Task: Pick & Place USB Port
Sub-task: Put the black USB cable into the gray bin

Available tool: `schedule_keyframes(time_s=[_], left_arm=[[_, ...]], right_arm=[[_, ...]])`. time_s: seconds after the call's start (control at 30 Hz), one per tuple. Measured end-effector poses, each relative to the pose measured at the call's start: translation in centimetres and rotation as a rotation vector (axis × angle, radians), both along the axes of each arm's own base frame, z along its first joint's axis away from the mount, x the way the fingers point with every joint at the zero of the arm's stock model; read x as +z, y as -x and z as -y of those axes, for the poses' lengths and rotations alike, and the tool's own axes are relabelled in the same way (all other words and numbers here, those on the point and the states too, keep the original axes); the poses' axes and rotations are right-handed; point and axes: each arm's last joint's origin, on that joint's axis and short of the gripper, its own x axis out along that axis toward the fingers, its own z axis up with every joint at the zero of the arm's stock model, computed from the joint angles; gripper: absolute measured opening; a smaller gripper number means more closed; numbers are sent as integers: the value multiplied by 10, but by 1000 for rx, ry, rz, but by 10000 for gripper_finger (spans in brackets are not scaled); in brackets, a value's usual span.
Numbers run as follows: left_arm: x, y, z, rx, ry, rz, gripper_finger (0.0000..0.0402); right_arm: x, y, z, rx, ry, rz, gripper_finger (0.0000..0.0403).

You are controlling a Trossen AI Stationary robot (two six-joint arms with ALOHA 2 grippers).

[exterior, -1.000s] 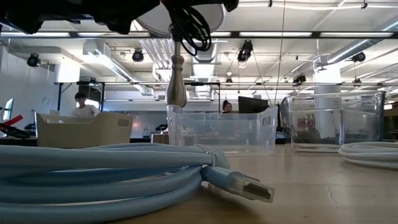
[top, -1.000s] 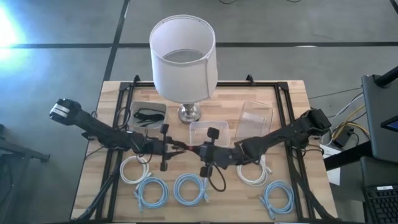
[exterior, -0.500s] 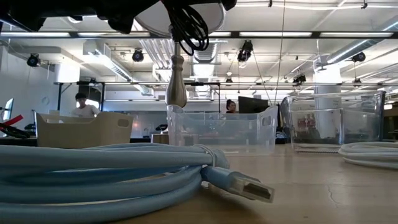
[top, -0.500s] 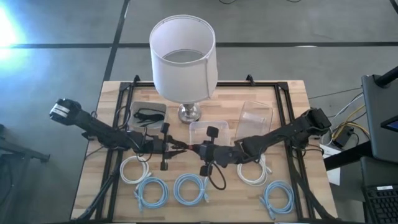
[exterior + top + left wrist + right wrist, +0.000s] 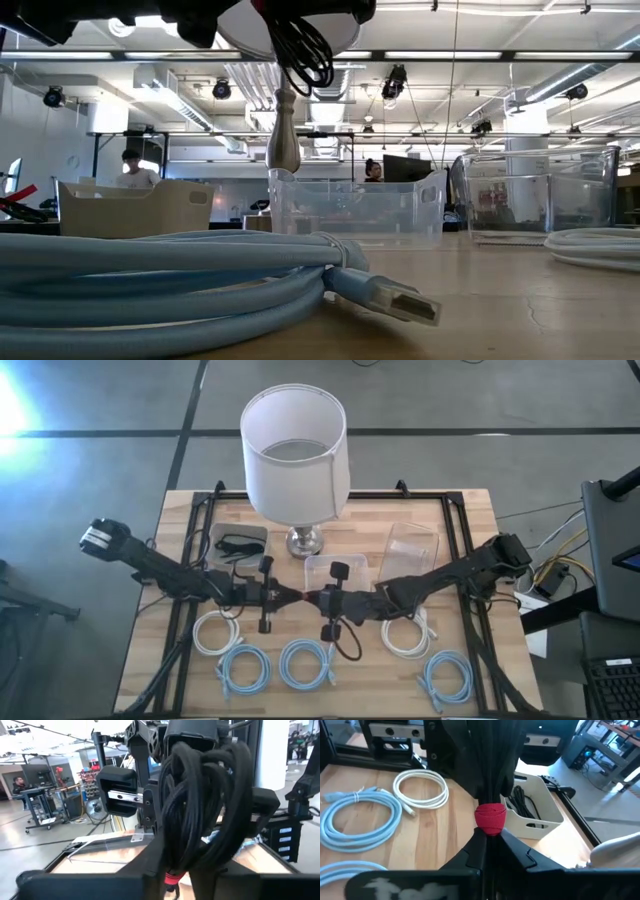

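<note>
A wooden desk is carrying a tall lamp with a white shade at its far middle, while two dark arms are meeting above the desk's centre. Just right of the lamp base, two clear plastic bins are sitting: one toward the far right, a second nearer the middle. A beige bin holding dark cords is standing left of the lamp base.

Along the near edge, light blue cable coils are lying in a row, with white cable coils just behind them on both sides.

Between the arms, a bundled black USB cable bound with a red tie is hanging above the desk, its long axis roughly vertical and its loops drooping toward the near side.

The right gripper is pinching the bundle just below the red tie, fingers nearly closed on it. The left gripper is reaching in from the left, touching the same bundle; its fingers are closing on it.
</note>
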Motion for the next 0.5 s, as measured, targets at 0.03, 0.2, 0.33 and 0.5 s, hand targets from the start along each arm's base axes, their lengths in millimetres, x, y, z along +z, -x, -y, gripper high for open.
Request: schedule_keyframes(time_s=[0.03,0.2,0.33,0.5], left_arm=[[-1,0,0,2,-2,-7,45],[-4,0,-2,78,26,-37,36],[-11,0,-5,185,91,-99,44],[-21,2,-8,282,107,-198,42]], right_arm=[[0,0,1,0,5,-3,42],[-3,-1,4,-12,12,-11,91],[-3,0,3,-13,12,-8,126],[-1,2,-2,3,21,-22,153]])
